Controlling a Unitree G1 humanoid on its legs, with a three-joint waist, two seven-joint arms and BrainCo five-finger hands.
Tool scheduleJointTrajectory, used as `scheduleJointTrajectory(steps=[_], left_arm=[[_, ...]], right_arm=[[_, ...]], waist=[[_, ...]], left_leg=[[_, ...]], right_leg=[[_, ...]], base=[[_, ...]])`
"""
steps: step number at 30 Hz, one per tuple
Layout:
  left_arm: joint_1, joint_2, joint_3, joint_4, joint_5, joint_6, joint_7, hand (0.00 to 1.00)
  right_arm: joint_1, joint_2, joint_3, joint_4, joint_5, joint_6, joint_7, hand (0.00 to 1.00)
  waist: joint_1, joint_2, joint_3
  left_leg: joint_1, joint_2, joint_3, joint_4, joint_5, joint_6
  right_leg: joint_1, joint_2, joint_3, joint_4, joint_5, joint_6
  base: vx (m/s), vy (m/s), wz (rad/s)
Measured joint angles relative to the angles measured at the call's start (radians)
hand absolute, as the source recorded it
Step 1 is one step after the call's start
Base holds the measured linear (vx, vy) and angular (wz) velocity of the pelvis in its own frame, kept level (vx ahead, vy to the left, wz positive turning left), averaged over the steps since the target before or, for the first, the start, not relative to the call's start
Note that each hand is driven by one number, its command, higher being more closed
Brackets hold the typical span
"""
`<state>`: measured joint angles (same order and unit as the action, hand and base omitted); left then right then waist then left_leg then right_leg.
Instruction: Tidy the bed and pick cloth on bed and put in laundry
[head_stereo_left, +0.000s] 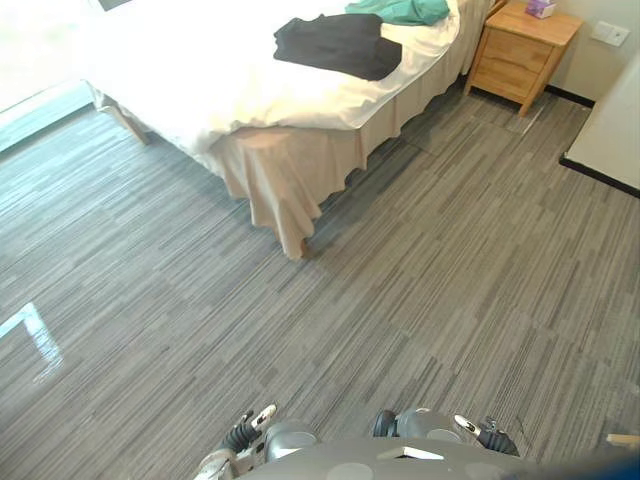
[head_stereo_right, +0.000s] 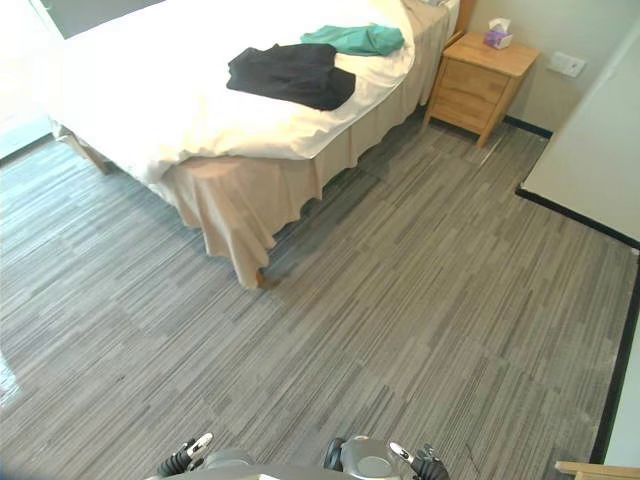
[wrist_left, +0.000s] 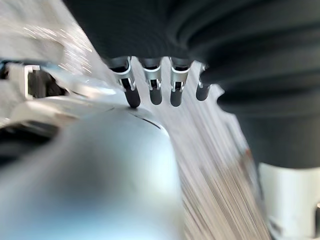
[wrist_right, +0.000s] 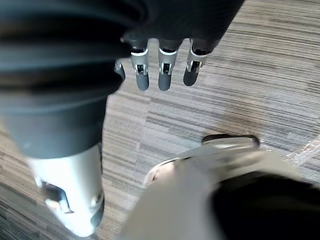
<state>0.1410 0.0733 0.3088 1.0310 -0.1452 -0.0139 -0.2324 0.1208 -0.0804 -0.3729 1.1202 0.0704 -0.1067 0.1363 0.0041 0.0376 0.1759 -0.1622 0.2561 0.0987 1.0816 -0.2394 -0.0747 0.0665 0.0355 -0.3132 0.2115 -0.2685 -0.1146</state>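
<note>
Nearest, my left hand (head_stereo_left: 243, 433) and right hand (head_stereo_left: 490, 436) hang low at my sides over the grey striped floor (head_stereo_left: 400, 300). In the left wrist view my fingers (wrist_left: 152, 90) point down in a loose row, slightly apart and clamped on nothing. The right wrist view records the same of my right fingers (wrist_right: 164, 75): relaxed, apart, nothing between them and the thumb.

Well apart from both hands, across bare floor, stands the bed (head_stereo_left: 180, 70). It has a white duvet over a beige bed skirt (head_stereo_left: 290, 180) whose corner hangs to the floor.

The task's items lie on the duvet toward the far side. A black cloth (head_stereo_left: 335, 45) is spread flat and crumpled. A green cloth (head_stereo_left: 400, 10) lies just beyond it. Their edges meet or nearly meet; I cannot tell which.

Farthest, beside the bed, is a wooden nightstand (head_stereo_left: 520, 50) with its drawers closed, contents hidden. On its top sits a purple tissue box (head_stereo_right: 497, 38).

The right eye view takes in the whole box with white tissue standing out of it, and a white wall plate (head_stereo_right: 566, 64) on the wall past the nightstand. The left eye view cuts the box at its upper edge. Any print on the box is too small to read.
</note>
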Motion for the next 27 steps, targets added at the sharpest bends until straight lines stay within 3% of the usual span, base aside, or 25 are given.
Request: scheduleJointTrajectory(steps=[2,4,5,6,7,8,9,11,14,15,16,17,18,19,20,22,23,25,27], left_arm=[[-0.005,-0.01,0.009,-0.02,-0.002,-0.015,-0.029,0.0],[-0.013,-0.01,0.01,-0.034,-0.002,-0.023,-0.035,0.0],[-0.018,-0.017,0.018,-0.035,-0.004,-0.03,-0.039,0.0],[-0.002,-0.046,0.017,-0.034,-0.01,-0.038,-0.046,0.0],[0.001,-0.043,0.035,-0.033,-0.014,-0.043,-0.052,0.0],[-0.008,-0.025,0.063,-0.035,-0.025,-0.052,-0.051,0.0],[-0.014,-0.03,0.076,-0.036,-0.03,-0.057,-0.052,0.0],[-0.029,-0.04,0.092,-0.035,-0.031,-0.061,-0.051,0.0],[-0.027,-0.059,0.086,-0.031,-0.031,-0.056,-0.044,0.0],[-0.021,-0.063,0.083,-0.032,-0.032,-0.058,-0.041,0.0],[-0.015,-0.043,0.071,-0.028,-0.028,-0.064,-0.029,0.0],[-0.008,-0.023,0.05,-0.027,-0.029,-0.069,-0.029,0.0],[-0.001,-0.011,0.012,-0.001,-0.031,-0.067,-0.029,0.0],[0.003,0.026,-0.037,0.016,-0.032,-0.07,-0.026,0.0],[0.003,0.03,-0.054,0.015,-0.032,-0.071,-0.026,0.0],[-0.007,0.029,-0.085,0.014,-0.041,-0.08,-0.03,0.0],[-0.015,0.027,-0.087,0.014,-0.042,-0.079,-0.03,0.0],[-0.03,0.006,-0.092,0.014,-0.071,-0.075,-0.033,0.0],[-0.045,-0.025,-0.087,0.011,-0.071,-0.07,-0.044,0.0]], right_arm=[[-0.012,0.019,-0.011,-0.026,-0.017,-0.008,0.0,0.0],[-0.003,0.036,-0.022,-0.058,-0.017,-0.012,-0.001,0.0],[0.017,0.046,-0.02,-0.096,-0.017,-0.021,-0.001,0.0],[0.044,0.035,-0.01,-0.156,-0.017,-0.038,-0.001,0.0],[0.057,0.036,-0.007,-0.166,-0.017,-0.044,-0.007,0.0],[0.054,0.064,0.025,-0.163,-0.018,-0.055,-0.008,0.0],[0.048,0.07,0.036,-0.166,-0.018,-0.061,-0.008,0.0],[0.017,0.087,0.043,-0.17,-0.018,-0.066,-0.009,0.0],[-0.006,0.127,0.041,-0.166,-0.063,-0.063,-0.011,0.0],[-0.009,0.135,0.025,-0.147,-0.077,-0.061,-0.012,0.0],[-0.005,0.153,-0.001,-0.129,-0.09,-0.062,-0.012,0.0],[-0.006,0.152,-0.016,-0.132,-0.092,-0.07,-0.012,0.0],[-0.014,0.132,-0.051,-0.139,-0.092,-0.083,-0.014,0.0],[-0.009,0.116,-0.084,-0.11,-0.092,-0.077,-0.02,0.0],[0.004,0.107,-0.091,-0.098,-0.092,-0.076,-0.023,0.0],[0.05,0.094,-0.096,-0.079,-0.082,-0.077,-0.036,0.0],[0.056,0.092,-0.101,-0.081,-0.069,-0.078,-0.037,0.0],[0.069,0.094,-0.099,-0.082,-0.035,-0.095,-0.041,0.0],[0.074,0.1,-0.098,-0.084,0.0,-0.107,-0.043,0.0]], waist=[[0.031,-0.018,0.02],[0.048,-0.03,0.03],[0.055,-0.025,0.028],[0.057,0.027,0.012],[0.06,0.022,0.005],[0.05,-0.03,-0.014],[0.055,-0.038,-0.016],[0.074,-0.046,-0.016],[0.104,-0.038,-0.026],[0.111,-0.03,-0.04],[0.097,-0.072,-0.05],[0.092,-0.072,-0.051],[0.069,-0.047,-0.05],[0.045,-0.067,-0.058],[0.038,-0.079,-0.063],[0.032,-0.063,-0.058],[0.029,-0.062,-0.058],[0.008,-0.057,-0.057],[0.0,-0.056,-0.057]], left_leg=[[-0.112,-0.082,0.1,-0.09,-0.083,0.043],[-0.143,-0.105,0.201,-0.221,-0.091,0.072],[-0.165,-0.12,0.296,-0.415,-0.025,0.117],[-0.177,-0.119,0.351,-0.625,0.201,0.182],[-0.161,-0.126,0.389,-0.637,0.159,0.292],[-0.16,-0.188,0.393,-0.659,0.153,0.296],[-0.156,-0.211,0.389,-0.681,0.149,0.288],[-0.144,-0.253,0.391,-0.715,0.145,0.28],[-0.051,-0.275,0.459,-0.774,0.075,0.219],[0.006,-0.294,0.497,-0.813,0.008,0.159],[0.043,-0.289,0.522,-0.734,-0.065,0.182],[0.039,-0.265,0.474,-0.651,-0.08,0.257],[0.083,-0.266,0.37,-0.66,-0.094,0.201],[0.156,-0.323,0.318,-0.745,-0.08,0.19],[0.191,-0.336,0.295,-0.781,-0.069,0.194],[0.297,-0.35,0.218,-0.879,-0.036,0.198],[0.317,-0.349,0.191,-0.898,-0.033,0.194],[0.36,-0.33,0.066,-0.931,-0.033,0.185],[0.37,-0.315,-0.019,-0.92,-0.049,0.156]], right_leg=[[0.106,-0.013,0.022,-0.043,0.007,0.006],[0.145,-0.041,0.021,-0.025,-0.008,0.033],[0.177,-0.056,0.001,0.008,-0.038,0.087],[0.202,-0.029,-0.012,0.041,-0.075,0.145],[0.224,-0.04,-0.01,0.066,-0.117,0.167],[0.223,-0.088,-0.007,0.079,-0.128,0.162],[0.219,-0.097,-0.001,0.074,-0.122,0.153],[0.241,-0.114,-0.003,0.038,-0.079,0.142],[0.279,-0.145,0.004,0.056,0.017,0.155],[0.27,-0.17,0.009,0.148,0.048,0.151],[0.213,-0.245,0.035,0.3,0.088,0.155],[0.164,-0.256,0.059,0.423,0.12,0.166],[0.082,-0.272,0.08,0.639,0.278,0.16],[-0.003,-0.295,0.116,0.811,0.247,0.178],[-0.041,-0.3,0.122,0.864,0.208,0.174],[-0.178,-0.269,0.125,0.886,0.094,0.187],[-0.21,-0.256,0.126,0.86,0.073,0.186],[-0.289,-0.19,0.161,0.649,0.014,0.172],[-0.299,-0.141,0.235,0.436,0.019,0.169]], base=[[0.49,0.01,-0.58],[0.48,0.062,-0.39],[0.56,0.105,-0.18],[0.67,0.171,0.03],[0.66,0.182,0.53],[0.53,0.173,0.57],[0.46,0.155,0.56],[0.35,0.15,0.19],[0.35,0.195,0.12],[0.36,0.11,0.18],[0.31,0.077,0.12],[0.52,-0.076,0.26],[0.51,-0.068,0.64],[0.61,-0.056,0.94],[0.46,0.069,1.2],[0.41,0.07,1.1],[0.4,0.016,1.19],[0.4,-0.058,1.55],[0.39,-0.133,1.5]])
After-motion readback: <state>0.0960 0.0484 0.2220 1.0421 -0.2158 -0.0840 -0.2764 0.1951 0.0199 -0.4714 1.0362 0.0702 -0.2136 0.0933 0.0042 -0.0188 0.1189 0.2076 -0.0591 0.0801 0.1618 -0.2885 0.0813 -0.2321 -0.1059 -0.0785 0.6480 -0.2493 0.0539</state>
